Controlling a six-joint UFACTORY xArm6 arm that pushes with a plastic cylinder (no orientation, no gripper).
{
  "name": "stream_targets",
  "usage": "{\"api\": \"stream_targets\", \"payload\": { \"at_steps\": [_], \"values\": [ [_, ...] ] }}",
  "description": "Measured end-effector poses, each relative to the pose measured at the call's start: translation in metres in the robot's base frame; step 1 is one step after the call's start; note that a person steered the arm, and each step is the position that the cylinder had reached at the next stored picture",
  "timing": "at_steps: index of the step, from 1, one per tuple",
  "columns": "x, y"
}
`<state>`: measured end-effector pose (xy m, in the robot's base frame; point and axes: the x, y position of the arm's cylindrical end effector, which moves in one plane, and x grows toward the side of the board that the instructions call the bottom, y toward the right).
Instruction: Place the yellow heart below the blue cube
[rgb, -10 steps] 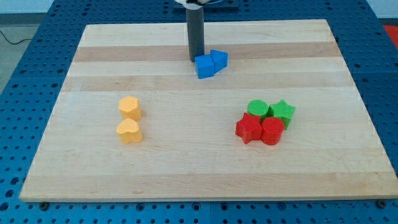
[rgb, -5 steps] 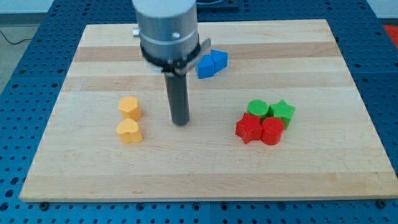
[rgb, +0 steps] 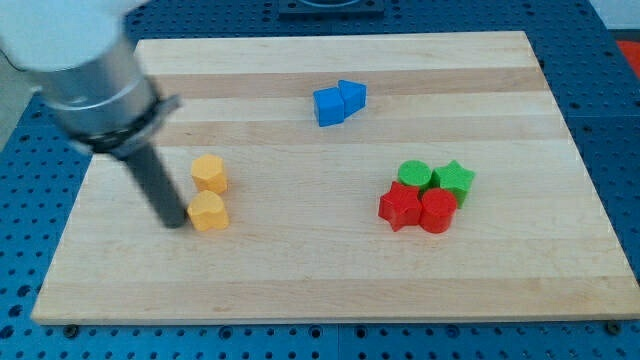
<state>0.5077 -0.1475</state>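
Yellow heart (rgb: 208, 212): located in the left-centre of the frame, on the wooden bench (rgb: 320, 290). It is not yet placed below the blue cube (rgb: 327, 106); the two are well apart, the cube lying in the upper centre. No progress on placement can be confirmed. In judgement, the whole push towards the region beneath the cube remains to be done.

The tip (rgb: 175, 222) is observed at the heart's left side, touching or just beside it; contact cannot be confirmed, as the rod is motion-blurred. No end effector with jaws is fitted, so an apart-or-together state does not apply; only the rod is seen.

A second yellow block (rgb: 209, 173), hexagonal in shape, is noted just above the heart, close to it or touching.

At right-centre a tight cluster is recorded: a red star-like block (rgb: 400, 208), a red cylinder (rgb: 438, 211), a green cylinder (rgb: 414, 175) and a green star (rgb: 455, 178).

Farther back, a second blue block (rgb: 352, 95), wedge-like, is seen touching the cube's right side.

The arm's upper body is cut off at the upper left of the frame and blurred.
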Motion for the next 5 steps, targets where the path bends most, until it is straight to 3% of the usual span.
{"api": "stream_targets", "payload": {
  "at_steps": [1,2,4,5],
  "values": [
    [-0.028,0.066],
    [-0.039,0.079],
    [0.011,-0.029],
    [0.048,-0.014]
  ]
}}
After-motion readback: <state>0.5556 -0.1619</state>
